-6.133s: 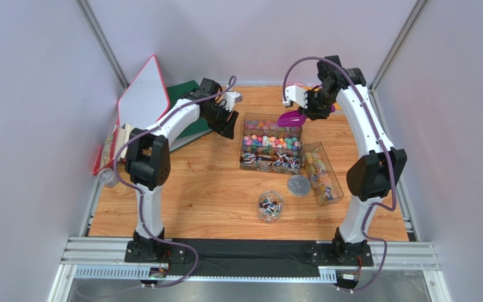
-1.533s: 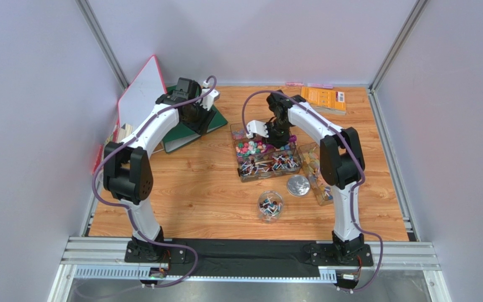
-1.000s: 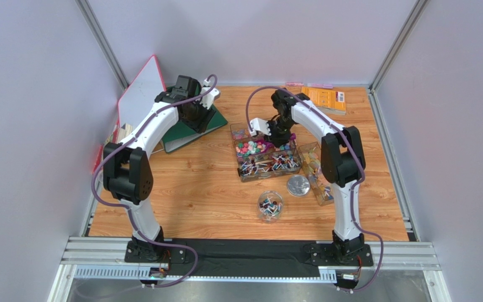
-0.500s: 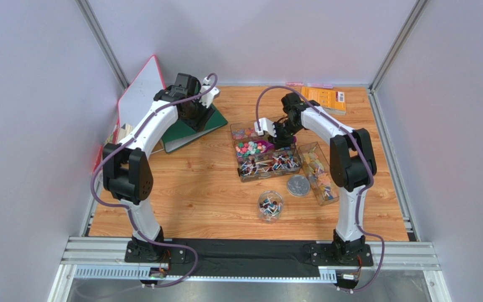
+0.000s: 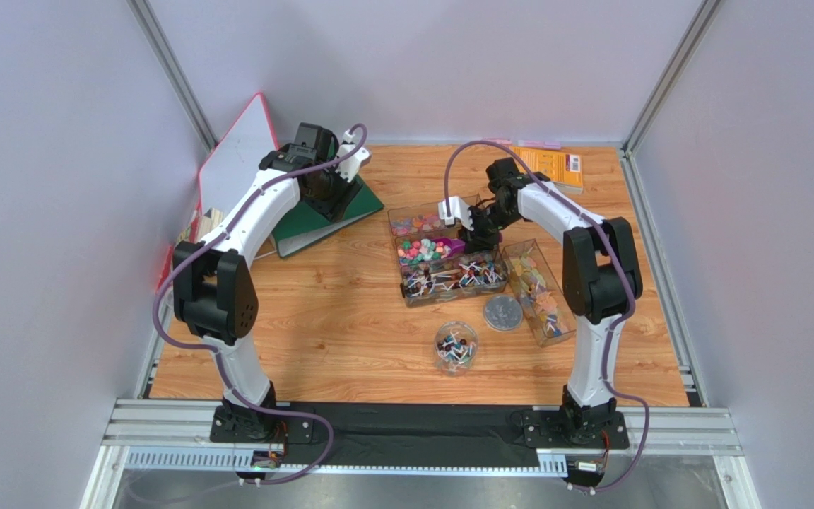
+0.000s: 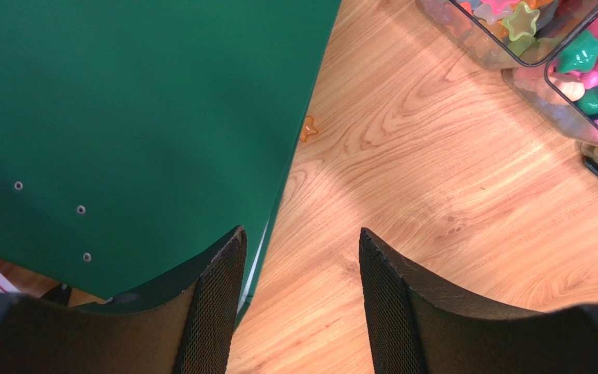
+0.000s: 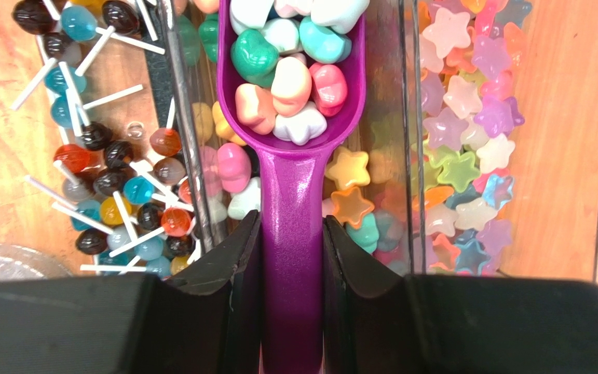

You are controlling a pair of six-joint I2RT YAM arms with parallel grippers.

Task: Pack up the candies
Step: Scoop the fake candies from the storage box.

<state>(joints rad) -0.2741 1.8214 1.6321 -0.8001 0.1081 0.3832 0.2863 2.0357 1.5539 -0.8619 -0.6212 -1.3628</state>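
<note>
Wood table (image 5: 358, 318), pale walls all round. The right jaws are squeezed tight on the handle of a purple scoop (image 7: 290, 187). The bowl of the scoop is full of candies (image 7: 286, 74), puffy ones in pink, green, white and blue. The front tip of the scoop is cut off at the top of the wrist view, and the handle runs on between the jaws and out at the bottom. The scoop is over a clear tray (image 7: 411, 195) with parts side by side. More puffy sweets lie under it, and I cannot tell if it touches them. The part on the right holds star candies (image 7: 466, 132). The part on the left holds lollipops (image 7: 99, 156) on thin white sticks.

The left jaws are partly open with nothing between them. They hang over the edge of a green folder (image 6: 123, 109) and the bare table. A tiny orange star (image 6: 307, 128) lies right at the edge of the folder.

From above, the right arm (image 5: 549, 212) hides most of the scoop. Nearer the front stand a small round cup (image 5: 455, 347) with a few sweets, a round silver lid (image 5: 503, 313) and a long clear tray (image 5: 542, 292).
</note>
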